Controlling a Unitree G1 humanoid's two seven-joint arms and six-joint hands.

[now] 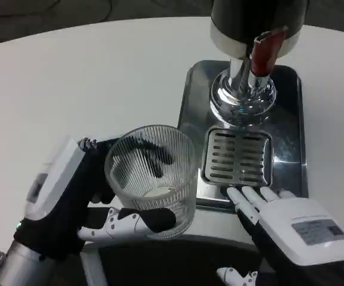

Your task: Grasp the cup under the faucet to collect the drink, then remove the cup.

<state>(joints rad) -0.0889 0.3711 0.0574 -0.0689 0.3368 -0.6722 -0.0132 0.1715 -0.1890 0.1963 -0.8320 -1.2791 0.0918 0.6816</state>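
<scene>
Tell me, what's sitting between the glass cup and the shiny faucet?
Nothing stands between them. In the head view, only the bare metal base of the dispenser separates the cup, held by the left hand, from the faucet.

We see the cup in our left hand, left of the drip grate on the dispenser base. The faucet stands behind the grate; our right hand rests at the base's near edge.

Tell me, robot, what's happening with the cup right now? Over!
Left hand grips cup, left of grate. Right hand open, fingertips at tray front edge. Faucet path looks clear.
</scene>
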